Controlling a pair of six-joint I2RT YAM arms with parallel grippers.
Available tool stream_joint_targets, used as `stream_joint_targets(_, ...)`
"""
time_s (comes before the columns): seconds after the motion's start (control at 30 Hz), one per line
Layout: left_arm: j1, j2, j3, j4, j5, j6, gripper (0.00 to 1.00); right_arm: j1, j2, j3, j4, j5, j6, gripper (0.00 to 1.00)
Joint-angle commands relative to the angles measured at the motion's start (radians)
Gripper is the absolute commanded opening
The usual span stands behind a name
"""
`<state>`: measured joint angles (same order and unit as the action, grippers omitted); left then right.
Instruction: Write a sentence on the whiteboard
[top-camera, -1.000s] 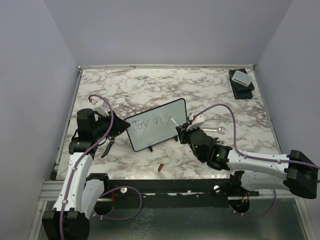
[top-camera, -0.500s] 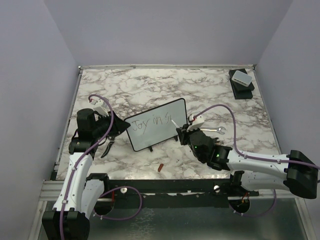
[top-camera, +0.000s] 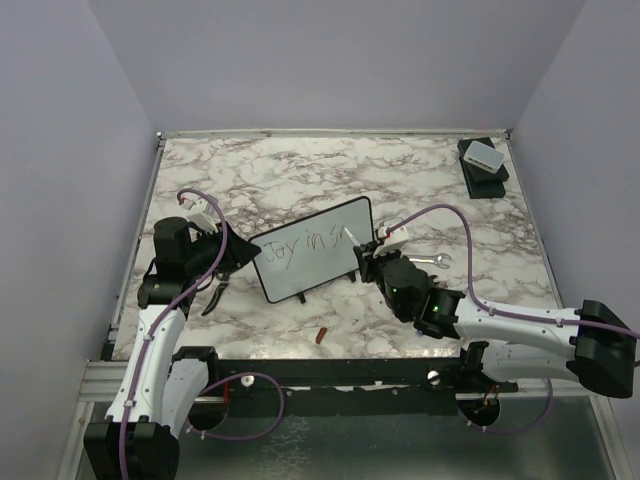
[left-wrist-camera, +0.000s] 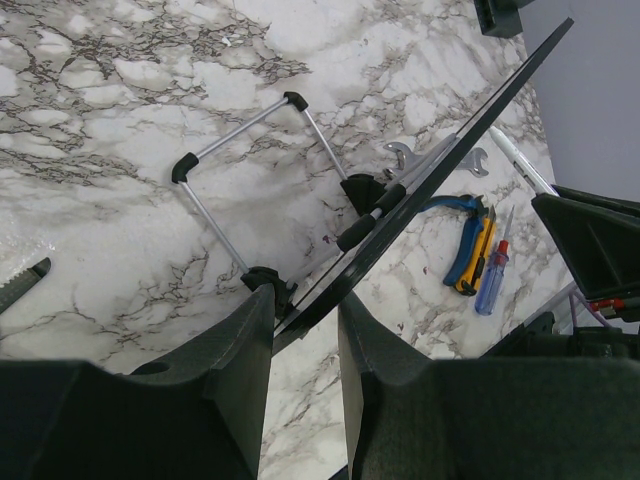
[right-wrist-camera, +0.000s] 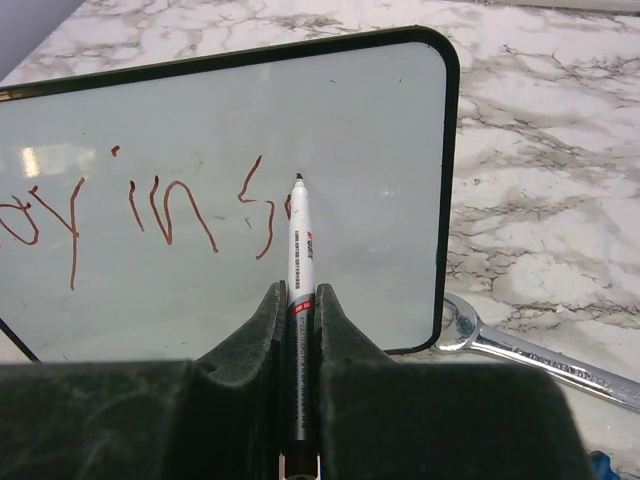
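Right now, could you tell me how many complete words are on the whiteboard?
2: "Joy" on the left of the whiteboard, "in" at its middle; a third, just begun, sits by the marker tip.

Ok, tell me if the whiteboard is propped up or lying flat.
Propped up: the whiteboard stands tilted, leaning back on the wire stand behind it, as the left wrist view shows.

Right end effector (top-camera: 369, 252), clamped on the marker (top-camera: 349, 236), has shifted slightly away from the arm bases, toward the far edge of the board (top-camera: 300, 275). The marker tip now lies a little farther up the board face. The purple cable (top-camera: 440, 209) arching over the right arm stands somewhat higher. Any added stroke is too small to tell from above.
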<state>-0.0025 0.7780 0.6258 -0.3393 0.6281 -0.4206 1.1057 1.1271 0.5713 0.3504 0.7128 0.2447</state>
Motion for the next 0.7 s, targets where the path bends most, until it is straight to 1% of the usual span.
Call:
stream_joint_targets(0.0,-0.007,-0.011,-0.008,-0.005,0.004,0.002,0.33,-0.004,0.011,0.022,0.003,0.057,-0.008,0.01)
stream_joint_targets(0.13,-0.007,-0.012,-0.008,-0.006,0.004,0.002,0.33,-0.008,0.011,0.009,-0.026,0.059,0.023,0.01)
stream_joint_targets(0.53,-0.007,-0.013,-0.009,-0.005,0.005,0.002,0.33,-0.01,0.03,-0.029,-0.104,0.001,0.157,0.01)
stream_joint_targets(0.67,-0.007,-0.012,-0.009,-0.006,0.004,0.001,0.33,-0.01,0.027,-0.029,-0.108,0.002,0.156,0.01)
